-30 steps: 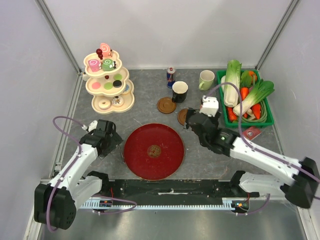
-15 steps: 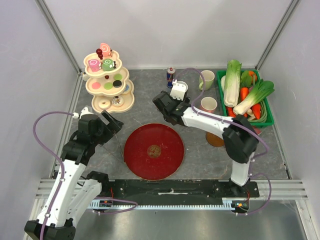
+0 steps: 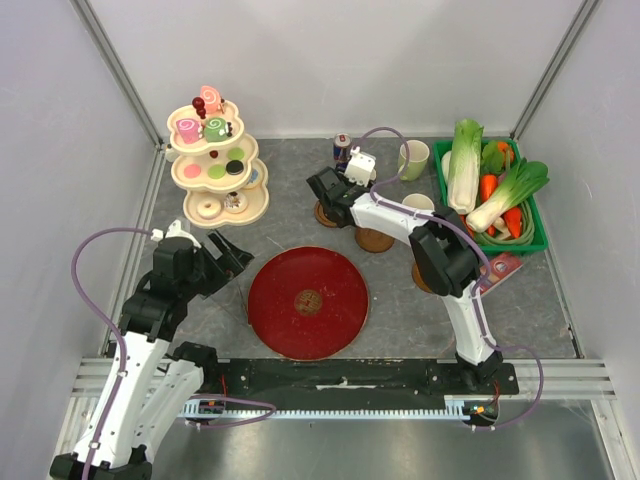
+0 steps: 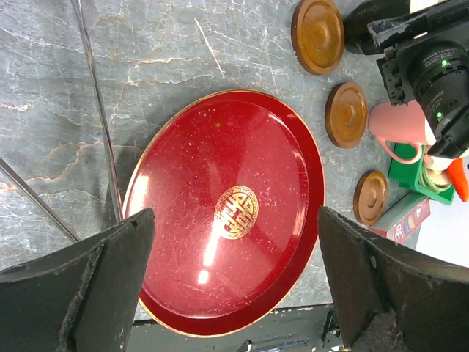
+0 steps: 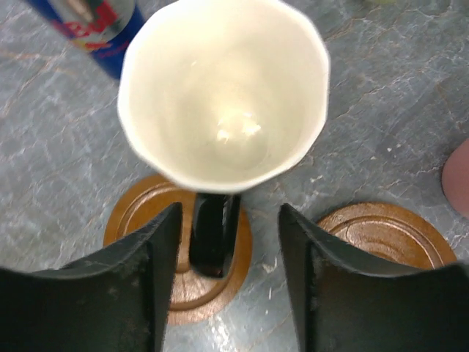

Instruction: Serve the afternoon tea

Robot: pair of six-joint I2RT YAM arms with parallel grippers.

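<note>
The black mug (image 5: 223,95), white inside, stands by the can, its black handle (image 5: 214,235) sticking out over a brown coaster (image 5: 176,249). My right gripper (image 5: 229,242) straddles that handle. Both fingers stand clear of it, the left one closer, so the gripper is open. In the top view the right gripper (image 3: 330,188) covers this mug. The pink mug (image 3: 418,205) and the pale green mug (image 3: 413,158) stand to its right. Toy pastries fill the three-tier stand (image 3: 215,165) at back left. My left gripper (image 3: 235,260) hangs open and empty beside the red tray (image 4: 227,213).
A red-and-blue can (image 3: 342,148) stands just behind the black mug. Two more coasters (image 3: 375,240) (image 3: 425,278) lie right of the tray. A green basket (image 3: 535,235) of toy vegetables sits at the far right. Metal frame posts and pale walls bound the table.
My right arm moved left and down to the black mug at the back, and its jaws have narrowed around the handle. The left arm rose and moved slightly toward the back of the table.
</note>
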